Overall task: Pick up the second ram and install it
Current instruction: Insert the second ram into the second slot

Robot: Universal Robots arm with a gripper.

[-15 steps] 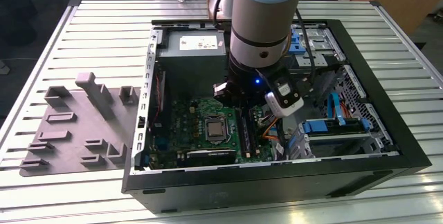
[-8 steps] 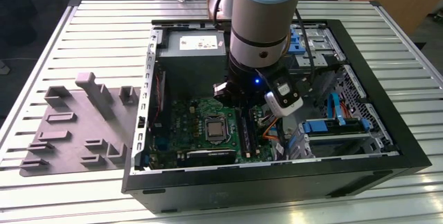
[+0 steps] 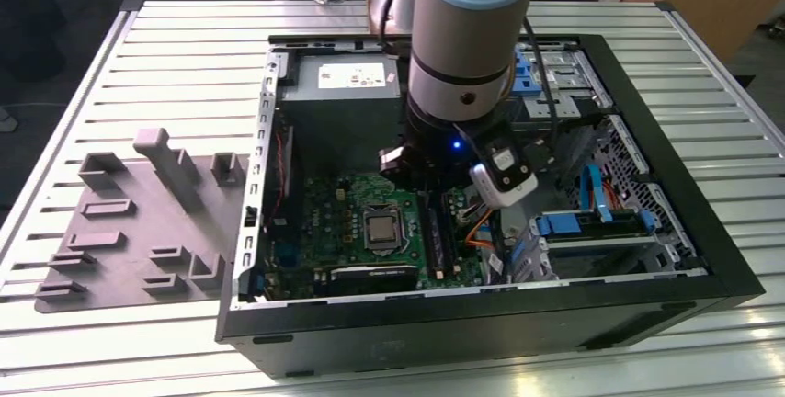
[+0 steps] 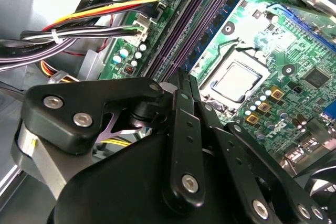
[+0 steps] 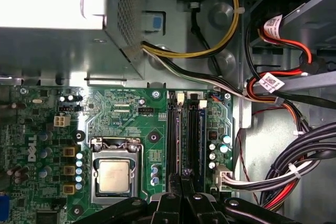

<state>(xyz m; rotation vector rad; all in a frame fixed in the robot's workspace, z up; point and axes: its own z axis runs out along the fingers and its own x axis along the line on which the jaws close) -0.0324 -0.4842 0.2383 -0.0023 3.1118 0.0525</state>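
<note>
Two long memory slots (image 5: 174, 129) ran side by side on the motherboard (image 5: 121, 109), and the gripper (image 4: 184, 77) was parked right over them, reaching down into the open case (image 3: 718, 273). Made sense to me, since that's where a stick has to go. The pincer looked drawn nearly together, just a sliver of gap between the fingertips. Honestly couldn't tell if the second ram was pinched in that sliver or already sitting in a slot beneath; it's thin and dark, same as the slots. Over on the grey tray (image 3: 123, 250) outside the case I saw no stick waiting, for what that's worth.
</note>
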